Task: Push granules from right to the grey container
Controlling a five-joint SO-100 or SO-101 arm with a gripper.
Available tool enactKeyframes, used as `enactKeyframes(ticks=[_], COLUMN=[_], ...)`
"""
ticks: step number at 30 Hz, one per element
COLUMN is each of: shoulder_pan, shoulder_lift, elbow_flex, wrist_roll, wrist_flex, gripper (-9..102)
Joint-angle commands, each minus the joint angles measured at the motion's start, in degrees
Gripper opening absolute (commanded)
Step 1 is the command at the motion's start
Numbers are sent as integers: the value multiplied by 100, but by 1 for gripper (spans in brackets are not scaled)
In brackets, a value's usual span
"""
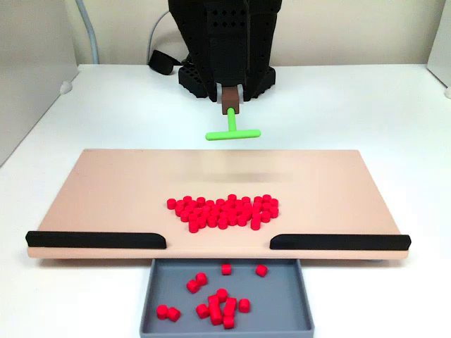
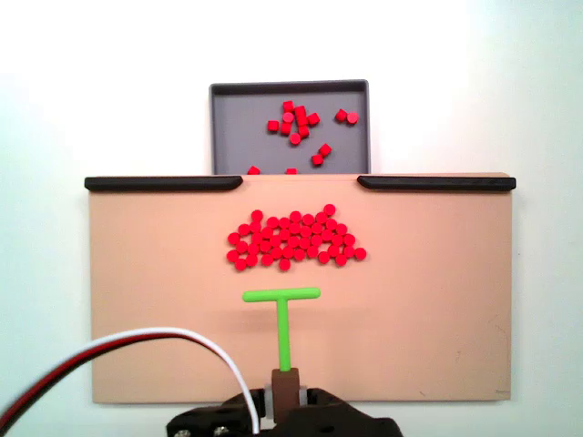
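Granules [image 2: 293, 240] cluster mid-board; tool [image 2: 287, 390] apparently grips green stick [image 2: 282, 314].

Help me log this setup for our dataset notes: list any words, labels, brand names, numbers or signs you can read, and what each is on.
None: no text, number or logo can be read in either fixed view.
The beige board, grey container, black strips, green T-shaped stick and red granules are plain.
The dark arm housing shows perforations, not print.
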Motion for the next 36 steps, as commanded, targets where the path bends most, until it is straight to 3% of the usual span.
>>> enactKeyframes(ticks=[1,36], shoulder_pan=[0,53], shoulder_lift=[105,185], elbow_flex=[-202,-141], wrist_roll=[-26,35], wrist_flex=[9,70], gripper=[0,0])
